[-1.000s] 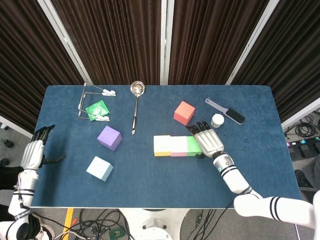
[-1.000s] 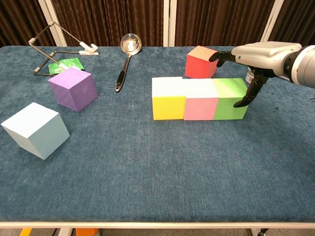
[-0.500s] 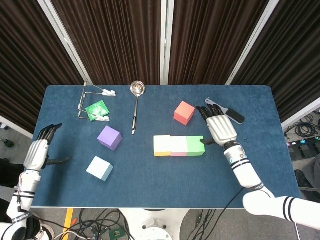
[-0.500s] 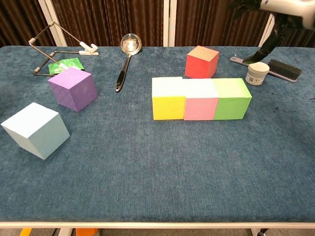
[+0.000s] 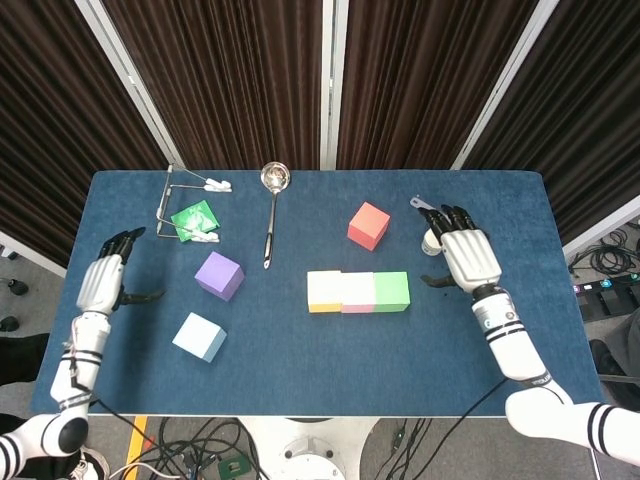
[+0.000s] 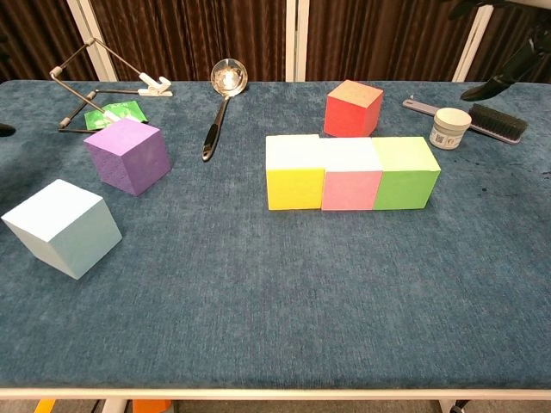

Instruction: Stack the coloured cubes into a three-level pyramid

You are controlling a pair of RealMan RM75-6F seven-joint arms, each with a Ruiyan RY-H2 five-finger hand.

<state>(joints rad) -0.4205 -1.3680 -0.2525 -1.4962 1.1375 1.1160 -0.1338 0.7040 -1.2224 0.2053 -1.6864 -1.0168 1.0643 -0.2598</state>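
Lifting clear of the green cube, the right hand has pulled back beside it, fingers spread and holding nothing, while the left hand, also spread and unloaded, has moved in toward the purple cube. Base row looks done: yellow cube, pink cube and green touching in a line, three placed. Three loose: red cube just behind the row, purple and light blue cube well left of it on the surface.

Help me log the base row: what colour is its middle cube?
Pink, clearest in the chest view.
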